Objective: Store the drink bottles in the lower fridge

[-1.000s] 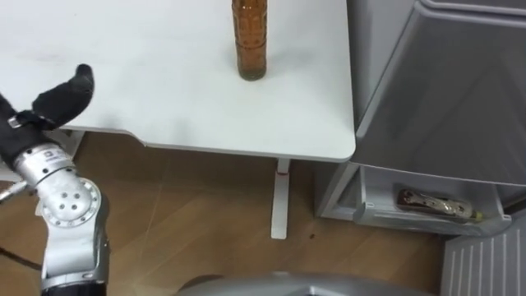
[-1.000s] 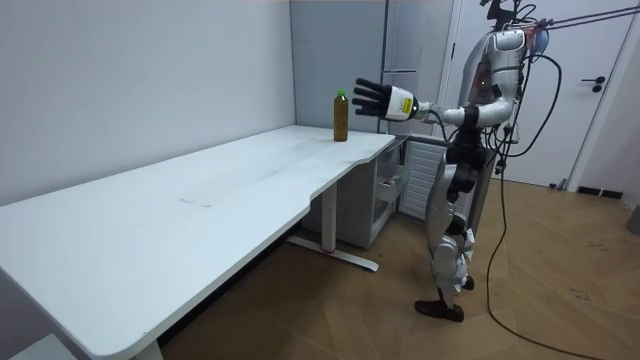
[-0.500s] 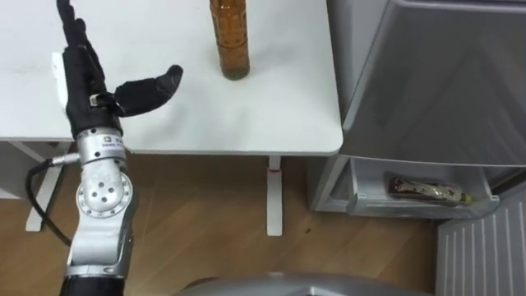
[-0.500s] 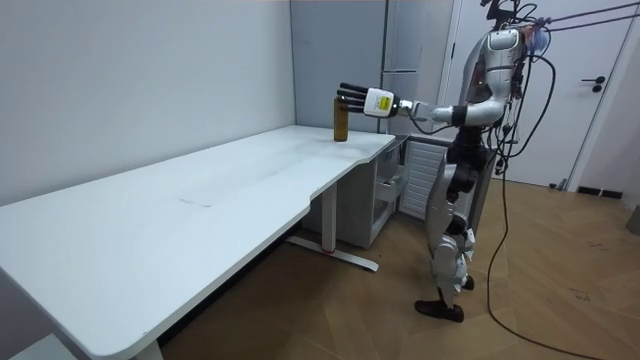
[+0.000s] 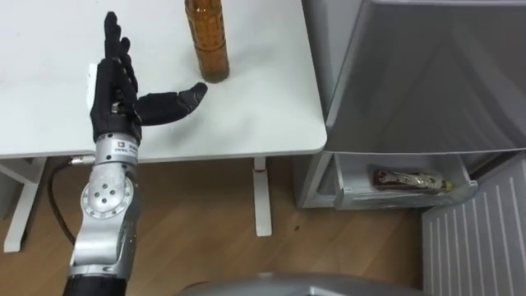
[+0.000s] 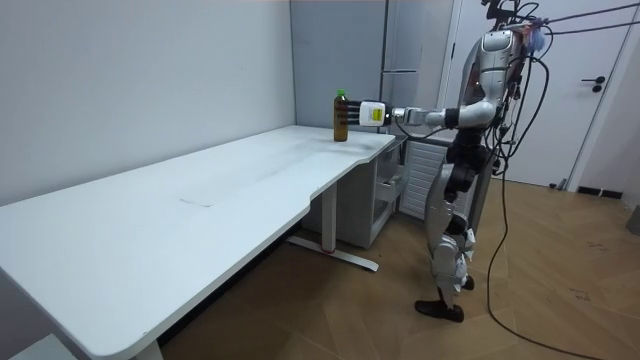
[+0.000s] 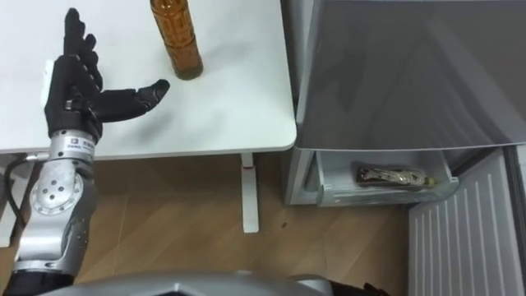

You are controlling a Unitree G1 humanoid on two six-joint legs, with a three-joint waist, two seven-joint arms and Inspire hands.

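The left hand (image 5: 111, 90), fingers straight and thumb spread, holds nothing and hovers over the white worktop (image 5: 263, 107), just left of the upright amber bottle (image 5: 207, 41) without touching it. A second bottle (image 5: 411, 178) lies flat in the open lower fridge drawer (image 5: 353, 196), right of the worktop.

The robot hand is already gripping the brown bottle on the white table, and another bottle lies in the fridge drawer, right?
Not gripping: in the left eye view the left robot hand is open beside the brown bottle. The rest holds: it stands on the white table, another bottle lies in the fridge drawer.
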